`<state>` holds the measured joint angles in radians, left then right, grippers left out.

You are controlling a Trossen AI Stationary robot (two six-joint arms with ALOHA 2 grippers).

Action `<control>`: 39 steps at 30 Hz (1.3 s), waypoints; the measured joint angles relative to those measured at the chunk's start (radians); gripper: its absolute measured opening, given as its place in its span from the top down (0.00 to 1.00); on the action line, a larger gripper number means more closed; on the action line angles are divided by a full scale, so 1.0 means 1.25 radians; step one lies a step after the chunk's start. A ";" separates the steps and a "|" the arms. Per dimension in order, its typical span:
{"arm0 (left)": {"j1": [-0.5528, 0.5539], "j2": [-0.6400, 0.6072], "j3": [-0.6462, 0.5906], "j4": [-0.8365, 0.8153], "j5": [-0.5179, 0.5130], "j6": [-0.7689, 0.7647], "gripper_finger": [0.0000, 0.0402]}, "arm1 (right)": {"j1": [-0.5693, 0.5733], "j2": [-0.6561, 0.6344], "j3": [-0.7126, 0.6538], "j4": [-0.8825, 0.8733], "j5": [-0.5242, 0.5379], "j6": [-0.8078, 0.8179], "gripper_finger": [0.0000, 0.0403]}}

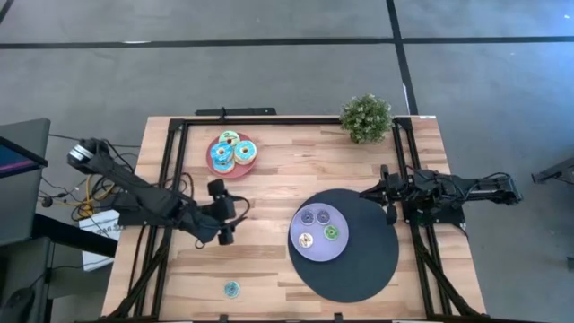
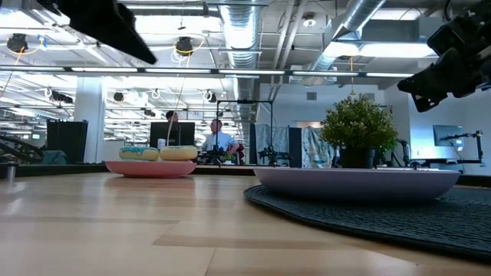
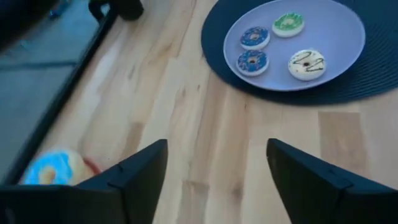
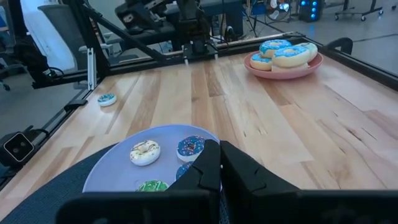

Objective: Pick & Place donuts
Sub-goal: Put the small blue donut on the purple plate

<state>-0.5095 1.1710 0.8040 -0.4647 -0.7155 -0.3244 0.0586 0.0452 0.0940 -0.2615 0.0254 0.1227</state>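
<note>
Several small donuts, two blue-purple, one green (image 3: 288,23) and one cream (image 3: 307,64), lie flat on the lavender plate (image 1: 319,254), which sits on a round dark mat (image 1: 372,269). Bigger teal-iced donuts (image 1: 233,152) are piled on the pink plate (image 1: 215,167) near the far edge. One small teal donut (image 1: 231,288) lies alone by the near edge. My left gripper (image 1: 231,213) is open above bare wood between the two plates and faces the lavender plate (image 3: 342,31). My right gripper (image 4: 219,163), shut and holding nothing, hovers at the mat's right side (image 1: 369,191).
A potted plant (image 1: 366,117) stands at the far right corner. Black frame rails (image 1: 170,179) run along the table's left, right and far sides. Bare wood (image 1: 269,269) lies between the lone donut and the mat. A person sits in the room behind (image 2: 217,138).
</note>
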 joint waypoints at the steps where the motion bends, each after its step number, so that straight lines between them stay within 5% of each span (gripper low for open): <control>1: 0.003 0.011 0.000 0.018 -0.004 0.034 0.32 | 0.000 0.000 0.000 0.000 0.000 0.000 1.00; 7: -0.018 0.085 0.086 -0.002 -0.042 0.106 0.27 | 0.000 0.000 0.000 0.000 0.000 0.000 1.00; 13: -0.077 0.218 0.277 -0.177 -0.040 0.021 0.26 | 0.000 0.000 0.000 0.001 0.001 0.000 1.00; 18: -0.110 0.361 0.471 -0.423 -0.027 -0.286 0.26 | 0.000 0.000 0.000 0.001 0.001 0.000 1.00; 24: -0.121 0.497 0.642 -0.638 0.172 -0.707 0.26 | 0.000 0.000 0.000 0.001 0.001 0.000 1.00; 32: -0.174 0.586 0.666 -0.643 0.329 -1.051 0.26 | 0.000 0.000 0.000 0.001 0.001 0.000 1.00; 39: -0.219 0.670 0.666 -0.638 0.443 -1.225 0.26 | 0.000 0.000 0.000 0.001 0.001 0.000 1.00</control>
<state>-0.7833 2.0087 1.6367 -1.2628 -0.1623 -1.8556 0.0586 0.0456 0.0937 -0.2604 0.0261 0.1230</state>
